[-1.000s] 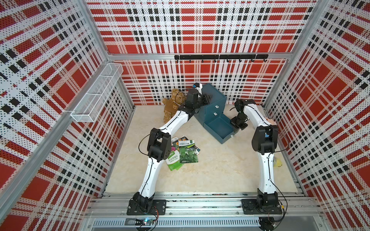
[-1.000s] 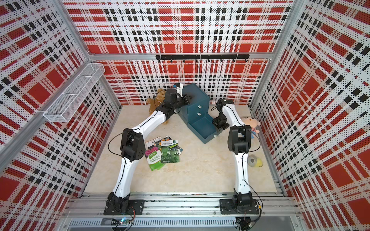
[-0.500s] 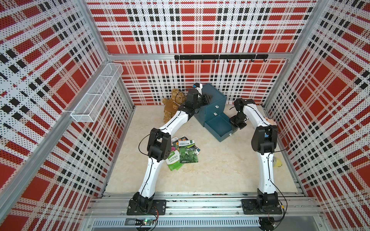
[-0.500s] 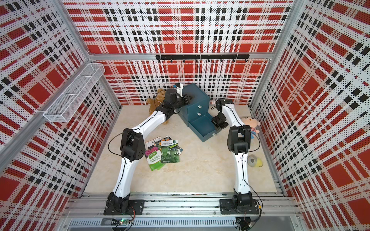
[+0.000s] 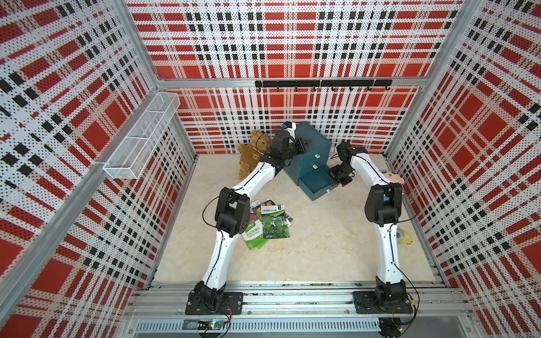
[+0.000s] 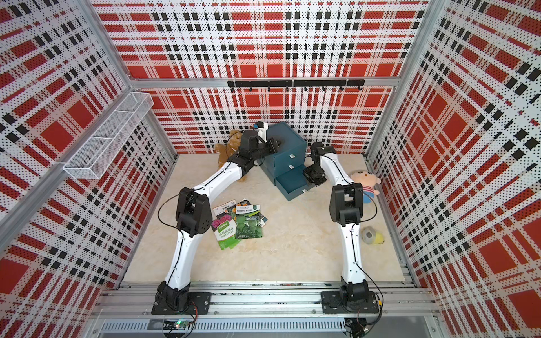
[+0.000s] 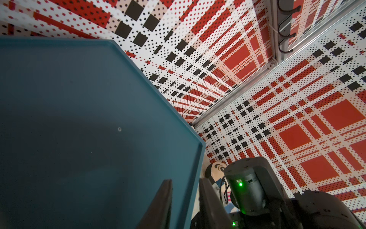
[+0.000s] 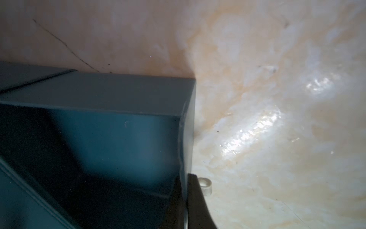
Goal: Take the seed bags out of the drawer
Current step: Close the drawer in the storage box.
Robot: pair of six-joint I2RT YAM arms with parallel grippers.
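Nearest, the seed bags [image 5: 268, 224], a loose overlapping heap of glossy flat packets, lie on the cream marbled tabletop [image 5: 322, 248], well apart from the drawer and partly under the left arm's black elbow. On the pale green packet [image 6: 226, 234] the Latin word looks like "IMPATIENS". The Chinese lettering above it, and the white label on the dark green packet [image 6: 248, 224], are too small to read.

Further back, the open teal bottom drawer [image 5: 314, 181] shows only bare floor, so the emptying looks done. The right tool [image 8: 185, 190] stands astride the drawer's front wall, one finger inside and one outside, beside a small clear knob [image 8: 205, 185]. I cannot tell whether it pinches that wall or stands slack. If the arm lifts away while clenched, it would drag the drawer or tilt the whole unit.

Farthest, the left tool [image 7: 185, 181] is part open across the top rim of the teal box-shaped cabinet [image 7: 79, 119]. Pulling back carelessly could skid the cabinet. A low swing of that elbow could scatter the slippery packets.
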